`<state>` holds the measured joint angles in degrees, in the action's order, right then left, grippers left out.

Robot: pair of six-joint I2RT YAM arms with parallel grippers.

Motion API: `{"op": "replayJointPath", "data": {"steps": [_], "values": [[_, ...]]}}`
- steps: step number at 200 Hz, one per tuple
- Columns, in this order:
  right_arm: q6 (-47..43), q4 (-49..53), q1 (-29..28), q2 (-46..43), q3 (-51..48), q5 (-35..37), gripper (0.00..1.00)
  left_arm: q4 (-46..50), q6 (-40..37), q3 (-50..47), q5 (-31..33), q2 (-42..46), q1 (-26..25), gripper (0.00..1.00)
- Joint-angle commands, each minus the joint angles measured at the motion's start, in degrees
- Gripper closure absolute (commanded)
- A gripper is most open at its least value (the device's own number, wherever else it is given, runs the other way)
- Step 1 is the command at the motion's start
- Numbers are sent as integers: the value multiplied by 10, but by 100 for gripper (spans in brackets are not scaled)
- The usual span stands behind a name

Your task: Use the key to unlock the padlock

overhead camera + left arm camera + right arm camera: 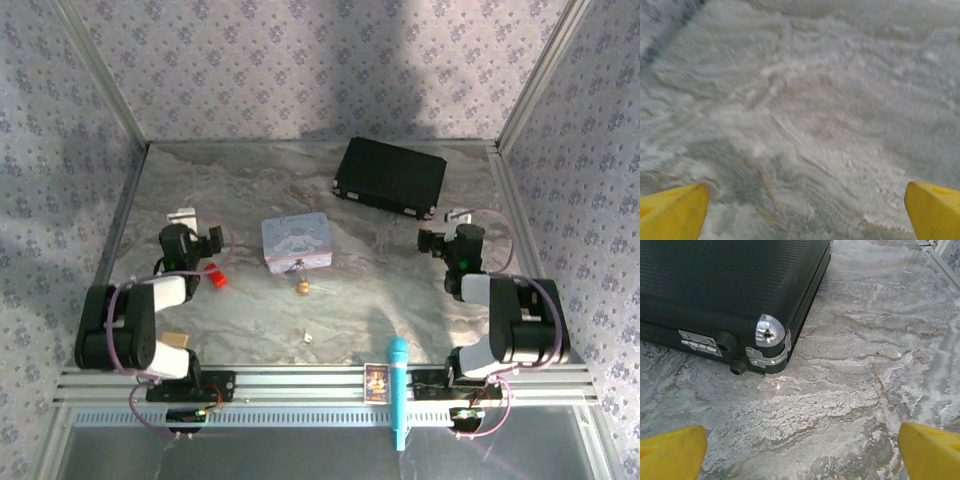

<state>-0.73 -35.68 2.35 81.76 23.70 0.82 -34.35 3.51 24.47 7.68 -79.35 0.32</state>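
Observation:
The padlock, a tiny brass-gold body, lies on the marble table just in front of the pale blue tin. The key, a very small silvery piece, lies nearer the front edge, below the padlock. My left gripper hangs at the left of the table, well apart from both. In the left wrist view this gripper stands open, its yellow fingertips wide over bare marble. My right gripper is at the right, and in the right wrist view it is open with nothing between the fingers.
A black case lies at the back right, its metal corner just ahead of my right gripper. A small red block sits by the left arm. A blue microphone and a small card rest on the front rail.

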Motion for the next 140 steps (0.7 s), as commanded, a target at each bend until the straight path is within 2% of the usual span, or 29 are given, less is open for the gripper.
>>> {"op": "replayJointPath", "data": {"steps": [1,17,30,39,50,67,81,100,117,140], "values": [[32,150,4,-91,63,-5,1,130,67,57,44,100,-1,0],[67,254,4,-146,99,-29,1,248,170,93,55,161,-1,0],[110,336,5,-181,126,-41,1,330,252,119,38,201,-1,0],[135,386,9,-197,143,-73,1,383,292,134,3,225,1,0],[133,424,12,-210,154,-158,1,439,341,143,-49,253,1,0],[161,479,-12,-232,162,-225,7,499,359,147,-165,285,-2,0],[182,491,-70,-270,142,-216,7,560,375,149,-225,295,-18,0],[209,518,-181,-307,124,-156,6,609,401,134,-260,302,-72,0],[254,534,-275,-316,113,-104,7,611,422,109,-245,325,-150,1],[312,537,-422,-302,109,-16,9,585,493,67,-205,361,-247,3]]}}
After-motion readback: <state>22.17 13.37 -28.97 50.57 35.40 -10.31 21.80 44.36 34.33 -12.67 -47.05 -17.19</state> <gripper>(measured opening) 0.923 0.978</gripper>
